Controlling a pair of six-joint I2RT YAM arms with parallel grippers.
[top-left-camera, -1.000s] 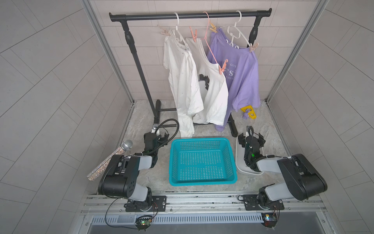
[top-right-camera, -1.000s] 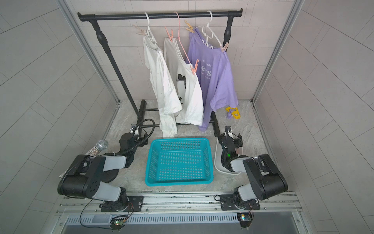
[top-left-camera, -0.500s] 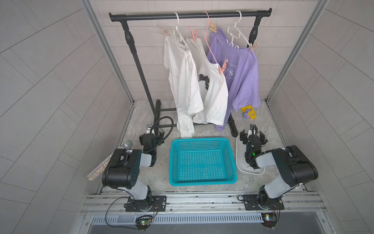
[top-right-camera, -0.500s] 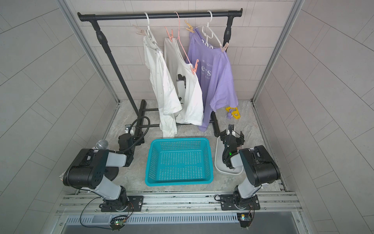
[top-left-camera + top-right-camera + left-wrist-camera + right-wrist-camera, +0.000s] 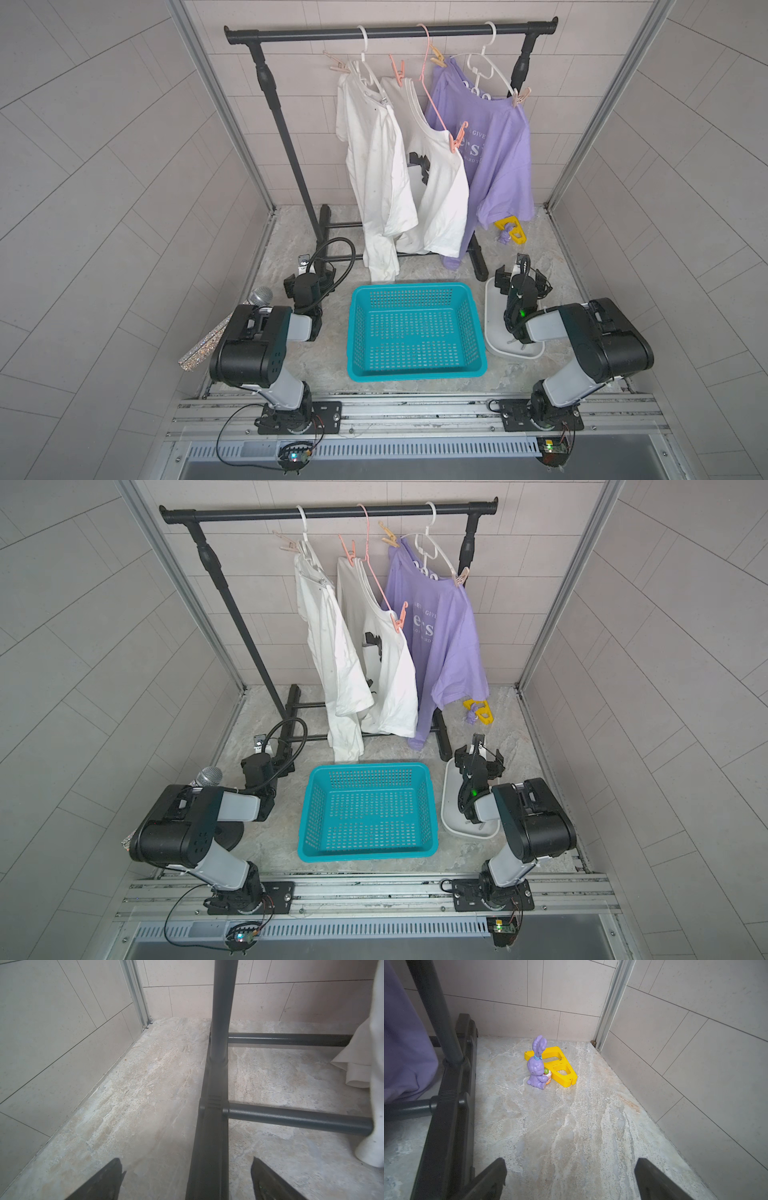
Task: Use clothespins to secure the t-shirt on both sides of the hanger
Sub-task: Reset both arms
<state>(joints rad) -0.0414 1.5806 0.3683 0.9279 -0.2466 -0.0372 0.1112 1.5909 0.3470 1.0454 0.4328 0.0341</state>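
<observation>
Robotics test cell staged as a laundry corner: tiled wall panels (image 5: 104, 166) in aluminium frames (image 5: 220, 104), robot arms (image 5: 249, 345) bolted to a rail (image 5: 415, 411), clothes rack (image 5: 390, 31) hung with t-shirts (image 5: 440, 195).

Lilac fabric t-shirt (image 5: 500, 170), chest print: white lettering, "GIVE" legible in both top views.
Other printed lines: creased, too small to read.

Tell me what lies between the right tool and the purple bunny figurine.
Only bare stone floor, shown in the right wrist view, separates the right tool from the purple bunny figurine.
</observation>
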